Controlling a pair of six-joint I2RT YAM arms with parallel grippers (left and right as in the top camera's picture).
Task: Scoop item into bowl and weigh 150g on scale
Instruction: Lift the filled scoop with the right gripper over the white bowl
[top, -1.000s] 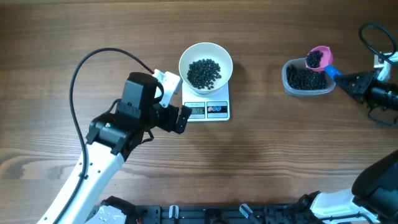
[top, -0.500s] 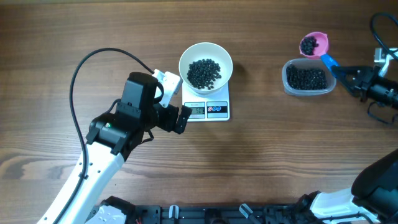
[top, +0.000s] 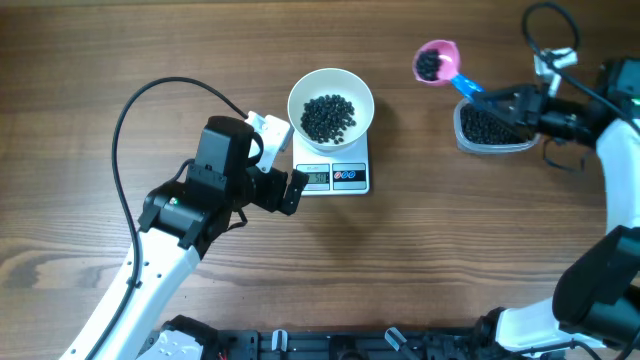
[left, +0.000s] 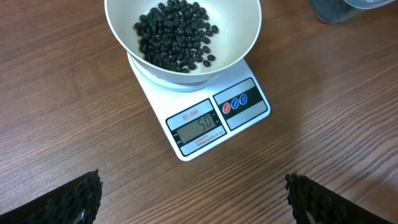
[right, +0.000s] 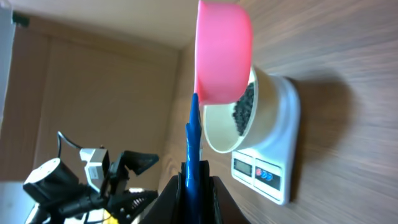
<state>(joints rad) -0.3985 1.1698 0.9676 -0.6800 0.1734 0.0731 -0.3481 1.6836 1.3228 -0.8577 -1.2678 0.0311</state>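
The white bowl (top: 298, 100) holds a layer of small black beans, the item (top: 328, 117), and stands on the white scale (top: 334, 177). My right gripper (top: 497, 98) is shut on the blue handle (top: 468, 85) of the pink scoop (top: 436, 62), which carries more beans in the air between the clear tub and the bowl. In the right wrist view the scoop (right: 224, 53) hangs in front of the bowl (right: 219, 134) and the scale (right: 273, 163). My left gripper (left: 193, 200) stands open and empty over bare table just left of the scale (left: 217, 121).
A clear plastic tub (top: 492, 126) of black beans sits on the table to the right of the scale, under my right arm. The left arm's black cable (top: 150, 95) loops across the table's left side.
My right gripper has carried the loaded scoop up from the tub and leftward toward the bowl. The left arm has not moved.
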